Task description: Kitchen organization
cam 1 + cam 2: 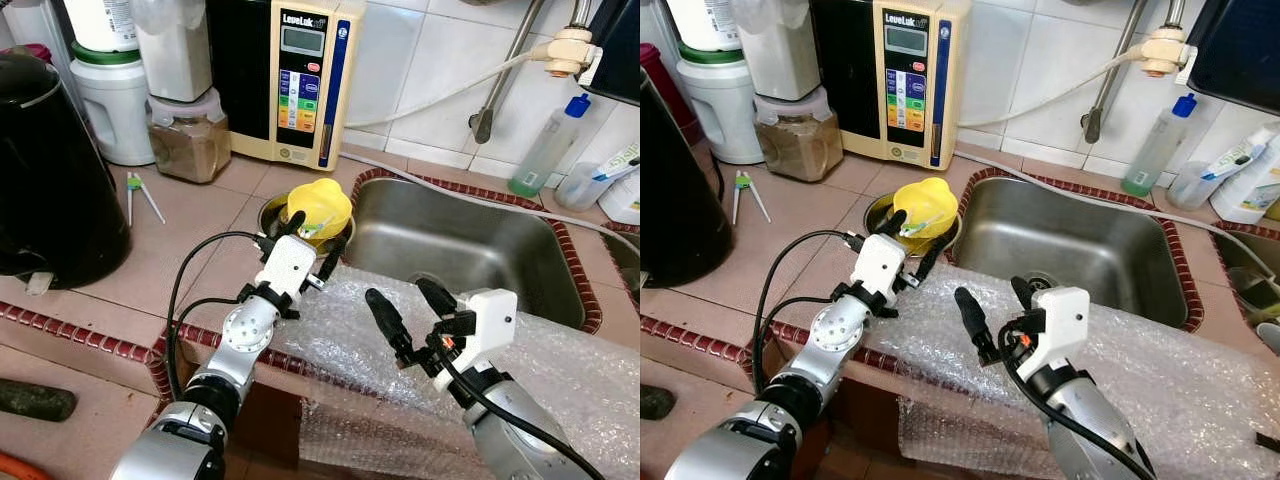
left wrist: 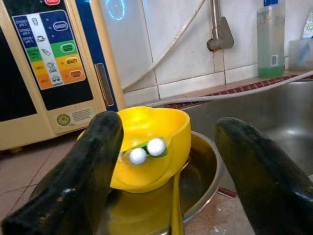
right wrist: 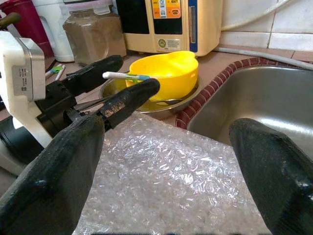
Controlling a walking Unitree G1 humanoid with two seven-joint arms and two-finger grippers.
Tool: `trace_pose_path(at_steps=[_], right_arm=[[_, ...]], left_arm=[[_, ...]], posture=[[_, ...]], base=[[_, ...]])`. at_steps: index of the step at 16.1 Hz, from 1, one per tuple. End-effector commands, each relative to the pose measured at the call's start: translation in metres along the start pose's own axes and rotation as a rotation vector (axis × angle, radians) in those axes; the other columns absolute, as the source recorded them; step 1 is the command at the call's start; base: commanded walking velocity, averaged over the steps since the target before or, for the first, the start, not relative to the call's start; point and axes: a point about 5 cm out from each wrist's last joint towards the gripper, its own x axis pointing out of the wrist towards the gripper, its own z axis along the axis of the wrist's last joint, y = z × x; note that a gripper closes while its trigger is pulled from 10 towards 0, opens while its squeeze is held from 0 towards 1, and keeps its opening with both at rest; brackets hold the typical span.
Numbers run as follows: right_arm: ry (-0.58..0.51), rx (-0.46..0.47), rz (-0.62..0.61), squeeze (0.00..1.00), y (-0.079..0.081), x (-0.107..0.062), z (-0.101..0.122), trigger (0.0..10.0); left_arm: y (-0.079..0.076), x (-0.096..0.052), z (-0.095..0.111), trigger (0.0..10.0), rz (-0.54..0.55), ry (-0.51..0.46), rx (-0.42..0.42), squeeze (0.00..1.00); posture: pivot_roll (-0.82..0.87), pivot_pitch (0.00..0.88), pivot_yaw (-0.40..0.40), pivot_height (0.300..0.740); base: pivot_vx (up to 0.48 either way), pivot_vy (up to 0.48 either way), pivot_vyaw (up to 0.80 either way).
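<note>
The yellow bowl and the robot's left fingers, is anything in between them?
Yes: in the left wrist view the open left gripper faces the yellow bowl with the white ends of a green-and-white item between. The bowl sits tilted in a metal bowl.

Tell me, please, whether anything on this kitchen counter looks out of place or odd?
A sheet of bubble wrap is draped over the counter edge in front of the sink, an unusual covering there. Also, a green-and-white item lies across the tilted yellow bowl, which sits in a metal bowl.
</note>
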Motion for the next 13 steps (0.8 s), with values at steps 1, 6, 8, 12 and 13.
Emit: trace_pose_path(at_steps=[1, 6, 8, 12, 13], right_arm=[[-0.001, -0.003, -0.018, 0.0, -0.0027, -0.0013, -0.0007, 10.0], [-0.001, 0.01, -0.019, 0.0, -0.0012, -0.0002, -0.0026, 10.0], [0.003, 0.012, -0.016, 0.0, -0.0004, 0.0, -0.0037, 10.0], [0.006, 0.013, -0.016, 0.0, -0.0003, 0.0001, -0.0047, 10.0], [0.006, 0.013, -0.015, 0.0, -0.0003, 0.0002, -0.0046, 10.0]], left_arm=[[-0.0003, 0.0033, 0.003, 2.7, -0.013, -0.011, -0.001, 0.0], [-0.0008, 0.0042, 0.0043, 0.0, -0.026, -0.019, -0.009, 0.0], [-0.0009, 0.0048, 0.0053, 0.0, -0.03, -0.024, -0.015, 0.0], [-0.0007, 0.0041, 0.006, 0.0, -0.026, -0.034, -0.025, 0.0], [-0.0005, 0.0041, 0.0062, 0.0, -0.024, -0.036, -0.026, 0.0]], posture=[[0.04, 0.0, -0.063, 0.74], [0.04, 0.0, -0.057, 0.74], [0.05, 0.0, -0.057, 0.74], [0.05, 0.0, -0.059, 0.74], [0.05, 0.0, -0.059, 0.74]], base=[[0.0, 0.0, 0.0], [0.0, 0.0, 0.0], [0.0, 0.0, 0.0], [0.0, 0.0, 0.0], [0.0, 0.0, 0.0]])
